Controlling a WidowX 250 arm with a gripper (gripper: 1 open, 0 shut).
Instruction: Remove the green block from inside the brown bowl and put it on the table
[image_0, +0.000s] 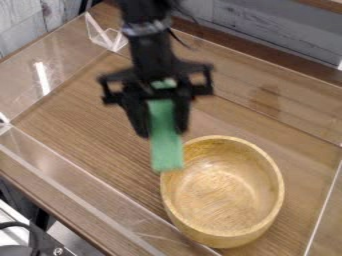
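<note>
the arm reaches down from the top edge, its gripper pointing almost straight down and clamped on the green block, which hangs upright above the table, just left of the brown bowl. clear walls edge the table.

We see the gripper and green block smeared by motion blur; block edges unclear, its top hidden between the fingers. Arm cut off at top edge. Table runs out of frame at right and bottom.
</note>
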